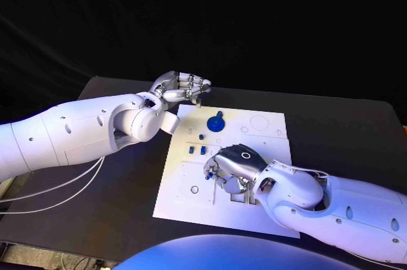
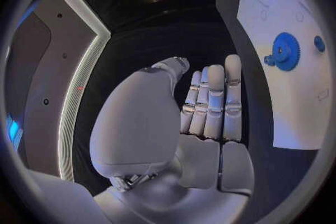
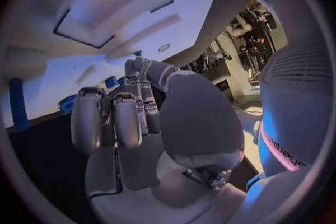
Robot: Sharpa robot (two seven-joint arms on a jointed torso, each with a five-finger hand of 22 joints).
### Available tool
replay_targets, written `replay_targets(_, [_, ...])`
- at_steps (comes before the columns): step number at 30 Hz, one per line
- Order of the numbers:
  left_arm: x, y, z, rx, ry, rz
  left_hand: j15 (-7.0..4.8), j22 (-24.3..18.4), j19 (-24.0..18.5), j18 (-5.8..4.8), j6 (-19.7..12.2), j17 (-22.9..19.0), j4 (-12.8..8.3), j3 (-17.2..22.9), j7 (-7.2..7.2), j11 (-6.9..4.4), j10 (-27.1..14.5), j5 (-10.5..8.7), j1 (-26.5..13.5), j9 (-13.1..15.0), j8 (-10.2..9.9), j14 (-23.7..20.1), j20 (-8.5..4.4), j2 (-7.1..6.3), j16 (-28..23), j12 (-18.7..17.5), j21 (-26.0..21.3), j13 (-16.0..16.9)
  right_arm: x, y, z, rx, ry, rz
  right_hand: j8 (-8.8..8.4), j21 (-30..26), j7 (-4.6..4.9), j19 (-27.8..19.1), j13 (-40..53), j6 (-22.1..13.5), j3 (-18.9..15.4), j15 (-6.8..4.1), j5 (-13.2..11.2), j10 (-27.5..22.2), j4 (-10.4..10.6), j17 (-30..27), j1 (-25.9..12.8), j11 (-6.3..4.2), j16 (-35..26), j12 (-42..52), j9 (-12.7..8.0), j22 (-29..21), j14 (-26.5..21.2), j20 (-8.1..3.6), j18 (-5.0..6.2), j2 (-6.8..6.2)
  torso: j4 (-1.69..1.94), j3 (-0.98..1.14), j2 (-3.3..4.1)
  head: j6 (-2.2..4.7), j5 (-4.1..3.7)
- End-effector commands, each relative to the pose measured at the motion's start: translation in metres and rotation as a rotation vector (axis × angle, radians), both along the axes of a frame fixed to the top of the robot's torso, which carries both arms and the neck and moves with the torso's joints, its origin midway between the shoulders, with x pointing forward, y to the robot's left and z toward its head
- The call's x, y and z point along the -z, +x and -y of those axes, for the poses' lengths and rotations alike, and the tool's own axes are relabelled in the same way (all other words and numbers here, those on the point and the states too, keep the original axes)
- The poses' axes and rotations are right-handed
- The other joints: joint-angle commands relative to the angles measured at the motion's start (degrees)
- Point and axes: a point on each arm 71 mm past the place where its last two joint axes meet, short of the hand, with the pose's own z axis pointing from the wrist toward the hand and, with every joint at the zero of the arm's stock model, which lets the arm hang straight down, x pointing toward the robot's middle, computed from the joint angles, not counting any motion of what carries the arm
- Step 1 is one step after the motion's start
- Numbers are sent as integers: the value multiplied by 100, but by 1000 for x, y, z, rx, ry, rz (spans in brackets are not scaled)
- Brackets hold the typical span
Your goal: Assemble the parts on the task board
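Fingertip work over the board's small blue pieces

Task board [image 1: 254,208] lies in the middle of the black table [image 1: 356,135], and the right hand [image 1: 230,167] is down over its centre with its fingers curled toward the surface. A small blue part [image 1: 207,177] shows right at those fingertips; whether it is pinched or only touched, I cannot tell. The right wrist view shows the fingers [image 3: 115,120] bunched close together, with a blue gear [image 3: 67,104] and a small blue peg [image 3: 111,82] just beyond them and a long blue bar [image 3: 19,105] off to one side.

The left hand [image 1: 180,86] hovers off the board's far corner, holding nothing. In the left wrist view its fingers [image 2: 213,103] are straight and pressed side by side, thumb set apart, and the blue gear [image 2: 285,51] sits on the board beyond the fingertips.

3 more small blue parts [image 1: 197,149] lie on the board just past the right hand's knuckles.

Judging from this, the step in hand is seating or picking a small piece. To do it well, the fingertips should stay square over the piece, press straight down, not sideways, and avoid nudging the 3 neighbours. The left hand could steady the board's edge if it slides.
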Motion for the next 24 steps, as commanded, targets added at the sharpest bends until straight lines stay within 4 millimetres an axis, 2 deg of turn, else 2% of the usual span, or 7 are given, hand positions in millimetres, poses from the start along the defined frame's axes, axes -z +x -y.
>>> replay_targets(1, [-1,-1,2,18,-13,-2,21,-7,0,69,-23,-5,-23,-9,18,-17,-40,-3,8,8,-19,-32,39,4,16,32,-35,7,3,0,0,-3,-32,6,24,34,25,52,-4,26,5,-31,-7,105,16,-7,-48,-108,10,-27,-12,4,270,3,-81,2,5,-3,2,3,-5])
replay_targets(9, [-1,-1,2,19,-12,-3,21,-7,0,69,-23,-5,-23,-9,18,-17,-40,-3,8,8,-19,-32,39,4,16,32,-35,7,3,1,-2,0,-35,15,26,39,23,53,0,27,3,-32,-11,106,19,-5,-55,-109,12,-28,-10,11,271,3,-82,7,4,-3,0,5,-7])
replay_targets(24, [-1,-1,2,23,-12,-7,23,-7,0,70,-23,-5,-24,-12,20,-15,-52,-3,8,10,-16,-34,41,5,21,36,-36,8,6,-1,-7,-18,-77,1,37,45,17,48,18,27,-34,-33,-42,103,33,-7,-107,-113,17,-36,4,21,270,5,-82,-7,5,-2,2,-37,-8])
